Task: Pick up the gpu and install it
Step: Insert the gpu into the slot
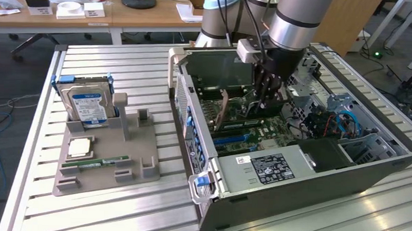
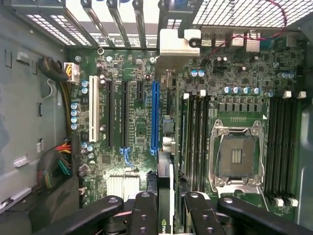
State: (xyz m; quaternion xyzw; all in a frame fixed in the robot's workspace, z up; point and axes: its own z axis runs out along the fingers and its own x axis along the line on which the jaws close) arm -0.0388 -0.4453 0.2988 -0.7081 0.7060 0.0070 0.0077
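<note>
- Open-topped grey metal computer case point(image 1: 292, 195) admits the gripper point(image 1: 265, 99).
- Thin dark gpu card point(image 2: 165, 186) hangs between bare long blue plastic slot point(image 2: 155, 117) and black memory slots point(image 2: 195, 137).

The fingers point(image 2: 145, 215) clamp the gpu point(image 2: 164, 196), seen edge-on, just beside the long blue slot point(image 2: 155, 117) on the green motherboard point(image 2: 132, 161). Its silvery bracket point(image 2: 176, 41) sits past the slot's far end. The empty processor socket point(image 2: 236, 155) lies beyond the card from the slot.
</note>
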